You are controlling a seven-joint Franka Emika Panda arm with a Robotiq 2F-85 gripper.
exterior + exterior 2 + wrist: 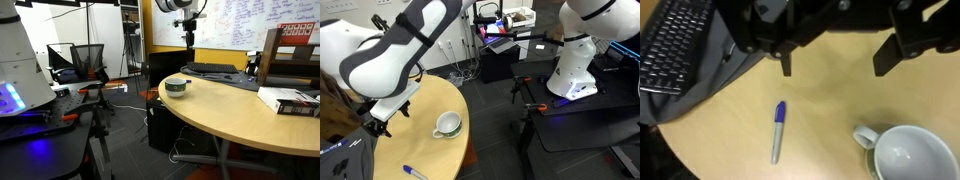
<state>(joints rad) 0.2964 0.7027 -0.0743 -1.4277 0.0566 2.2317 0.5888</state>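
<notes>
Black gripper (837,62): jaws apart, empty | beneath: blue-capped grey marker pen (778,132) | near: white ceramic mug (902,155), black keyboard (675,45) | on pale wooden table (830,125)

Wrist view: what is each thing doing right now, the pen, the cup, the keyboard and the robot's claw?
Grey marker pen with a blue cap: cap on, lying flat on the tan wooden table, not held.
White ceramic mug: upright, empty, handle towards the marker.
Black keyboard: lying flat on the table.
Black robot gripper: open, above the table, holding nothing.
</notes>
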